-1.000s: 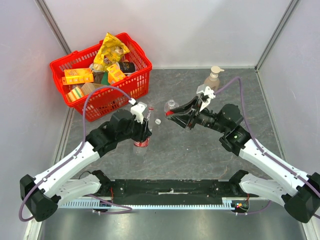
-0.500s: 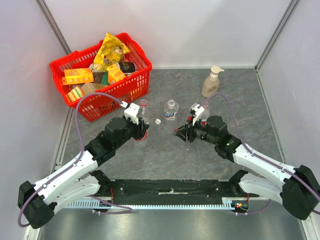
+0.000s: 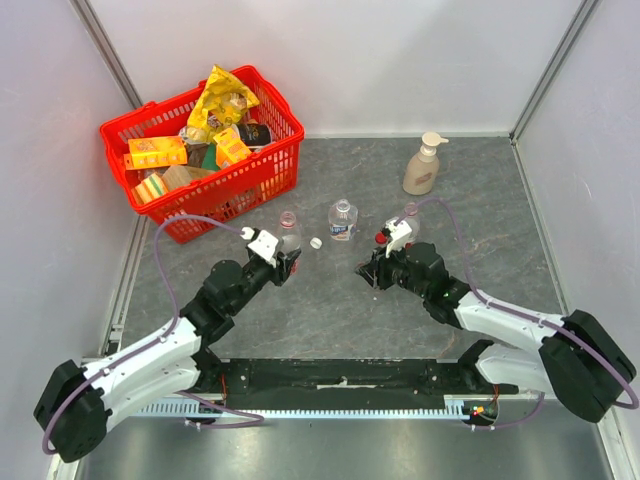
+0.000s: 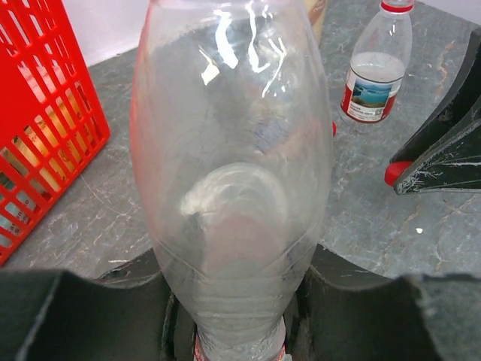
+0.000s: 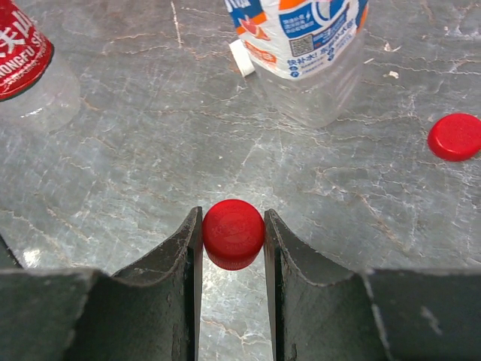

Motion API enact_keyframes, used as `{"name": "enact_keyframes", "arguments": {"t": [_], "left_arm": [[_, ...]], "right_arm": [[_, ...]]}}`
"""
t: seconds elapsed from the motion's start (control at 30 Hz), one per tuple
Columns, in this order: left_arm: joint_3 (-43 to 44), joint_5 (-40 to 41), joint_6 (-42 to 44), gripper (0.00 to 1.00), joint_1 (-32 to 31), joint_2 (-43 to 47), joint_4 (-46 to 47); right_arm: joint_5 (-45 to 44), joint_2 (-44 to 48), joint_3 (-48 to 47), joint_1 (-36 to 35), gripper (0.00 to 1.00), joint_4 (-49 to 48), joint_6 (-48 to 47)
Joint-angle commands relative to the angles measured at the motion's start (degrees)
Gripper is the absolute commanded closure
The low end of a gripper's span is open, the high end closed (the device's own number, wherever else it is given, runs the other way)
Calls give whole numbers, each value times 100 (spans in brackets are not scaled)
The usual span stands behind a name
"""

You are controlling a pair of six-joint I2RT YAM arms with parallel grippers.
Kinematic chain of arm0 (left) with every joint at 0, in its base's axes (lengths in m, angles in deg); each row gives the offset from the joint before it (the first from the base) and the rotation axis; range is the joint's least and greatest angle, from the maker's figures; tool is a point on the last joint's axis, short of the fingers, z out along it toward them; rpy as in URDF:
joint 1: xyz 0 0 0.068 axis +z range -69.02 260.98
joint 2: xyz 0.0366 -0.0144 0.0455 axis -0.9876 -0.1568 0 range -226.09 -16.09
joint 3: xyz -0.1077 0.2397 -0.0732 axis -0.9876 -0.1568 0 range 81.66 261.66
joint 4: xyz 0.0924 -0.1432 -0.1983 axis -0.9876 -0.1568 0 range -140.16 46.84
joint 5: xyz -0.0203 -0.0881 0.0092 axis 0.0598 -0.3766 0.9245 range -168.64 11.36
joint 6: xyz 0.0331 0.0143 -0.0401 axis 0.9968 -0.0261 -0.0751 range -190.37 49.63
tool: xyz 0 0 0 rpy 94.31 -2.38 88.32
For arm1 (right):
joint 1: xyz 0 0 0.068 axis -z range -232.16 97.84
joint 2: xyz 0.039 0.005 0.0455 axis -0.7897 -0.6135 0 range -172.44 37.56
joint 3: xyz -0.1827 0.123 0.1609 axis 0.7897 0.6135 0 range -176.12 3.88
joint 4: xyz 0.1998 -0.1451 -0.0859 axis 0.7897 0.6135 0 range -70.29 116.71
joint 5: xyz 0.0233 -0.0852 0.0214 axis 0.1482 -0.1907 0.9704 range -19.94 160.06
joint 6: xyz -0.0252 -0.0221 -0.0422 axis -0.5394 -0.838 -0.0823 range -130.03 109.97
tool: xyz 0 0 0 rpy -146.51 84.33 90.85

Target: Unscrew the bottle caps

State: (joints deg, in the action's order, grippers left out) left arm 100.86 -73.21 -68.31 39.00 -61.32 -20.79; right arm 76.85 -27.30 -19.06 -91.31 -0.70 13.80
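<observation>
My left gripper is shut on a clear bottle around its middle, and the upper body rises close in front of the wrist camera. The same bottle shows a red label in the right wrist view. My right gripper is shut on a red cap just above the tabletop. An open bottle stands mid-table with a white cap beside it. A loose red cap lies on the table. A third bottle stands behind the right wrist.
A red basket full of packaged groceries stands at the back left, close to the left arm. A beige pump soap bottle stands at the back right. Grey walls close in the table on three sides.
The right arm has dropped lower. The left one carried its bottle away from the near side towards the basket. The right gripper came down from beside the middle bottle, still shut on the red cap.
</observation>
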Motion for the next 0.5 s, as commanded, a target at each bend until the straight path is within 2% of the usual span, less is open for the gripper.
{"name": "enact_keyframes", "arguments": {"t": [0.0, 0.2, 0.33, 0.47], "left_arm": [[-101, 19, 497, 98, -12, -161, 1261], [-285, -376, 444, 98, -12, -661, 1884], [-329, -517, 470, 98, -12, -987, 2157], [-688, -647, 417, 98, -12, -1373, 3209]], "right_arm": [[-406, -228, 9, 5, 100, -570, 86], [-643, -518, -88, 5, 100, -632, 121], [-942, -703, -97, 13, 91, -614, 262], [-1048, -852, -97, 5, 86, -561, 367]]}}
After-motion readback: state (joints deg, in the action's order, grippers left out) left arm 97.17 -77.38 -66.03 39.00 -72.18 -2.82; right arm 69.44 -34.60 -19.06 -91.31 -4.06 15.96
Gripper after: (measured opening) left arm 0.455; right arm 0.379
